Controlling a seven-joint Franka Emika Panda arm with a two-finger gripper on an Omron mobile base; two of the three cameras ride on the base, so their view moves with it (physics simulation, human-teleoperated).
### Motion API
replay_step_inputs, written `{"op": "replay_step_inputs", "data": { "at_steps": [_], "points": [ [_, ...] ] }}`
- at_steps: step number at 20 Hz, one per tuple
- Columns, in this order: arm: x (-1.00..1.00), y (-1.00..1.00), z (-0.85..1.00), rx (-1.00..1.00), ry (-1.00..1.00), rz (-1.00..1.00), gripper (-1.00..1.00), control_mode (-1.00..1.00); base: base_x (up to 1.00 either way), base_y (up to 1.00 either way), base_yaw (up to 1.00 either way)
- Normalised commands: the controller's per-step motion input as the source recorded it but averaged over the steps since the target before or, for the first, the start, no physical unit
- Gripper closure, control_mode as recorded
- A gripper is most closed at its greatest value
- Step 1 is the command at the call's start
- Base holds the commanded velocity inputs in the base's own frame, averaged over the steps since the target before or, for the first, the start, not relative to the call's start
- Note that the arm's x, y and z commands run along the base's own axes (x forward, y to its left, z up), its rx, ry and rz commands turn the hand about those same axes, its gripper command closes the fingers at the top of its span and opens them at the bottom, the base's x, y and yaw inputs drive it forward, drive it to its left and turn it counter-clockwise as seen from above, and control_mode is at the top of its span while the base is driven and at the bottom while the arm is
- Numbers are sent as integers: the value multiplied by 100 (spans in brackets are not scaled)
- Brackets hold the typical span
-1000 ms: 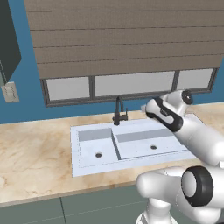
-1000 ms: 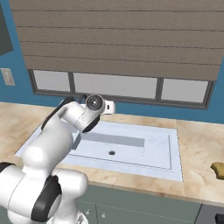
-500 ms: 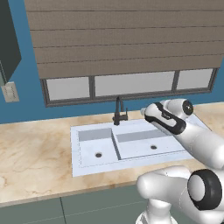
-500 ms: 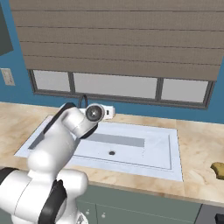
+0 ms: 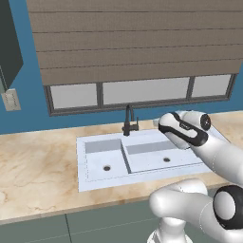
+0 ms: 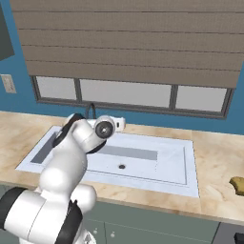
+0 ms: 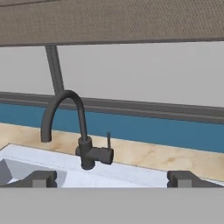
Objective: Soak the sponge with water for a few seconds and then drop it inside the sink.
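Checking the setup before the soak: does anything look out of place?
Only the sponge: it lies on the counter far right of the sink, while the open end effector faces the dry faucet.

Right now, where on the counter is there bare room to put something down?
The counter left of the sink is bare. Right of the sink, a patch stays free up to the sponge near the edge. The faucet and the arm crowd the sink's back rim.

Arm [image 5: 209, 147] bent forward, wrist level; gripper [image 7: 112, 178] jaws spread wide, apparently holding nothing.
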Motion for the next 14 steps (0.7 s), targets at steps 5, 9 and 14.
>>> {"op": "replay_step_inputs", "data": {
  "at_steps": [5,9,14],
  "points": [
    [0,0,-8,0,-4,2,-100,-100,0,0,0],
    [0,0,-18,0,0,0,-100,-100,0,0,0],
    [0,0,-19,0,0,0,-100,-100,0,0,0]
  ]
}}
